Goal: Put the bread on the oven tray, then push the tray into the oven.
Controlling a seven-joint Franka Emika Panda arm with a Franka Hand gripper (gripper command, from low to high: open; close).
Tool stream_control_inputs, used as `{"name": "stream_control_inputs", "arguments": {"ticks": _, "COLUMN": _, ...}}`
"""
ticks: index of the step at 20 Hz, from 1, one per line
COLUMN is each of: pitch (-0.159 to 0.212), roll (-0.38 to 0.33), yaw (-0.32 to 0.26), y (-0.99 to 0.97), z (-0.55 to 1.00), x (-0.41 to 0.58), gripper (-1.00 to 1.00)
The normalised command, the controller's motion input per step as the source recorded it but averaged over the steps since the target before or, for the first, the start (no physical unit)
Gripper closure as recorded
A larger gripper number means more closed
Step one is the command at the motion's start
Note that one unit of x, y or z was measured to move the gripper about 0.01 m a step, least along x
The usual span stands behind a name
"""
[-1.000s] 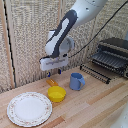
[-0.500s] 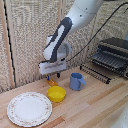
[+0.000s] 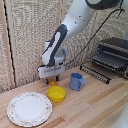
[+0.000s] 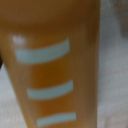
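the clamp [image 3: 51, 80] is right down at the table [image 3: 102, 107] now, lower and a touch further toward the exterior view's left than half a second ago, when it hung clear above the dishes. its blue fingers straddle a speck of orange, which i read as the bread [image 3: 52, 83]. whether the jaws have closed on it or only bracket it, i cannot tell; they're too small and shadowed here.

so the descent looks finished and the pinch is the step in hand. nothing is carried yet, and the task is barely begun.

working outward in the exterior view: a yellow bowl [image 3: 56, 93] sits just beside the clamp at 5 o'clock, a blue mug [image 3: 76, 81] near at 3 o'clock, and a flowered plate [image 3: 29, 108] at 7 o'clock. well apart at 2 o'clock, the oven pan [image 3: 97, 70] juts out in front of the oven [image 3: 114, 52], with no bread on it.

the wrist view gives what the far camera can't: an orange-brown mass [image 4: 55, 70], blurred, fills nearly the frame, crossed by three pale stripes [image 4: 42, 51]. that means something orange is very close beneath the wrist. it shows no fingers, bowl or pan; only the exterior view places those.
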Motion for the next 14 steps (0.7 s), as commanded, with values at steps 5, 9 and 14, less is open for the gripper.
{"name": "stream_control_inputs", "arguments": {"ticks": 5, "pitch": 0.008, "roll": -0.03, "yaw": 0.013, "y": 0.1, "z": -0.02, "x": 0.007, "gripper": 1.0}}
{"name": "stream_control_inputs", "arguments": {"ticks": 9, "pitch": 0.0, "roll": -0.071, "yaw": 0.015, "y": 0.29, "z": 0.0, "x": 0.012, "gripper": 1.0}}
{"name": "stream_control_inputs", "arguments": {"ticks": 14, "pitch": 0.001, "roll": -0.091, "yaw": 0.018, "y": 0.4, "z": 0.0, "x": 0.0, "gripper": 1.0}}
